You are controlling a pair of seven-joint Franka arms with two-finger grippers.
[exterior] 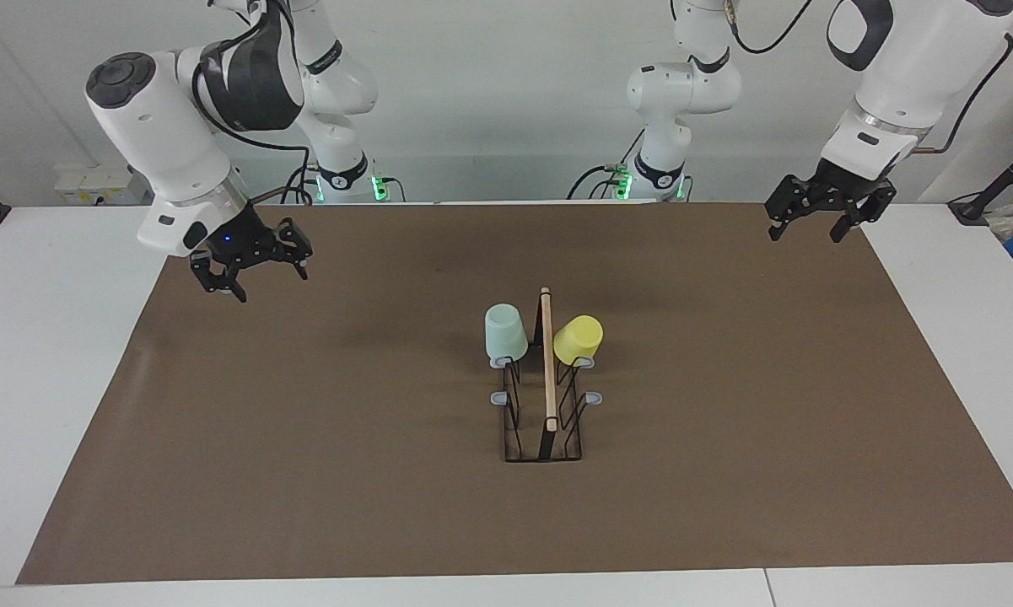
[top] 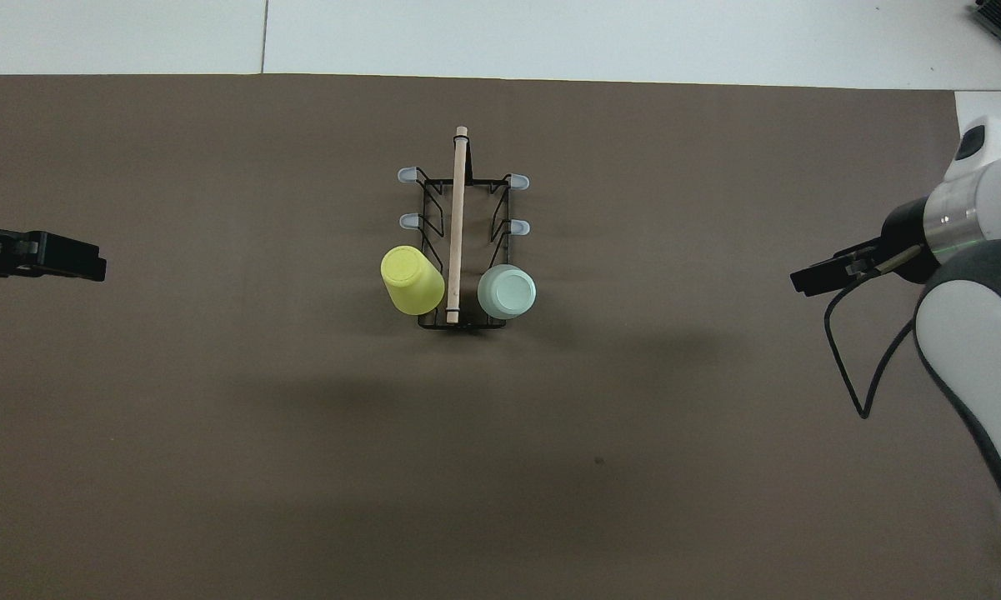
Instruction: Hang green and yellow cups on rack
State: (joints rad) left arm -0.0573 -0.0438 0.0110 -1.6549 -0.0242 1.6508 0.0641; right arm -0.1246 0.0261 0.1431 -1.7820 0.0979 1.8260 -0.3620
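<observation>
While both arms hang idle above the brown mat (exterior: 304, 472) that covers the table, the work appears finished. The right gripper (exterior: 253, 265) hovers near the middle of the mat's side at the right arm's end, its jaws spread and holding nothing. The left gripper (exterior: 827, 215) hovers near the middle of the mat's side at the left arm's end, its jaws also spread and empty. About midway between the two ends of the mat, stands the rack (exterior: 544, 438), a narrow black wire frame with a light wooden rod along its top, running lengthwise away from the robots. The two prongs at its end nearest the robots each carry an upturned cup. The green cup (exterior: 505, 332) sits upright on the prong toward the right arm's end of the table. The yellow cup (exterior: 577, 339) sits on the prong toward the left arm's end, tilted outward from the rod. The four grey-tipped prongs farther from the robots stand bare. Judging from this, both cups are hung and nothing remains to be done.
</observation>
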